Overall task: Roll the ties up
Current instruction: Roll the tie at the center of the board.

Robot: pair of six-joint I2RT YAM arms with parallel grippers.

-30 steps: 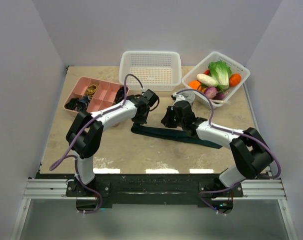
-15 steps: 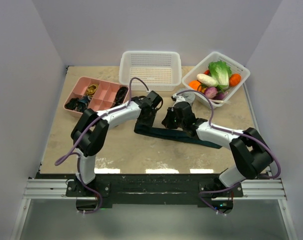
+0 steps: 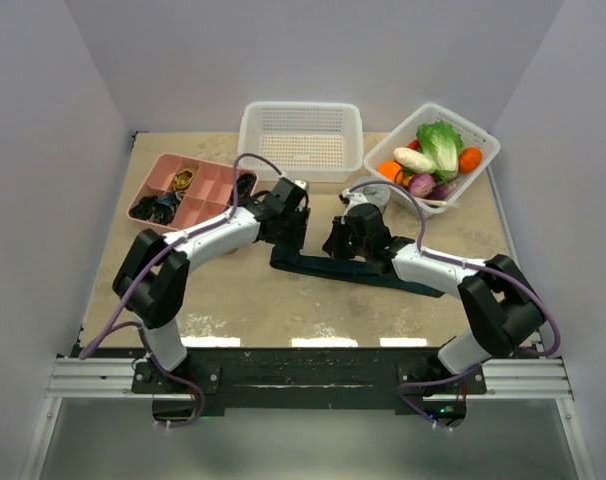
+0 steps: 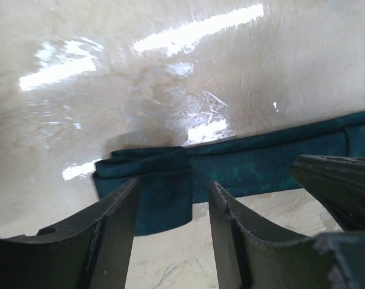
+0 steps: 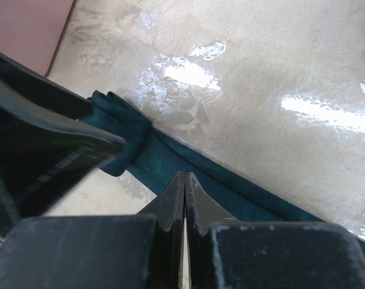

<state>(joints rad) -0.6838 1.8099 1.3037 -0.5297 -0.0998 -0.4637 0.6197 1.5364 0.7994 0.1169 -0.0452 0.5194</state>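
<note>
1. The tie (image 3: 363, 272) lies flat on the table (image 3: 243, 300) just below the middle of the top view. It is a dark teal band that runs from a folded end at centre-left down toward the right, passing under the right arm
2. The left gripper (image 3: 288, 235) stands over that folded end with its jaws apart. In the left wrist view the fold of the tie (image 4: 170, 186) shows in the gap of the left gripper (image 4: 170, 198), a finger on either side, neither visibly squeezing the cloth
3. The right gripper (image 3: 341, 240) has its jaws pressed together. In the right wrist view the joined tips of the right gripper (image 5: 184, 176) sit at the near edge of the tie (image 5: 170, 162), a little to the right of the fold. Whether they press the cloth or only hover cannot be told
4. The left wrist view shows the end doubled over in layers, with the band running off the right edge. The right wrist view shows small pleats at the fold, and the left gripper's dark finger covers part of it at the left. Only the top view shows the tie's whole length
5. The left arm rises from its base at lower left, elbow bent, with the forearm reaching right toward the centre. The right arm comes from lower right, its forearm lying along the tie
6. Further out are a pink tray (image 3: 183, 190) at upper left, a white basket (image 3: 301, 140) at top centre and a basket of vegetables (image 3: 433, 150) at upper right
</note>
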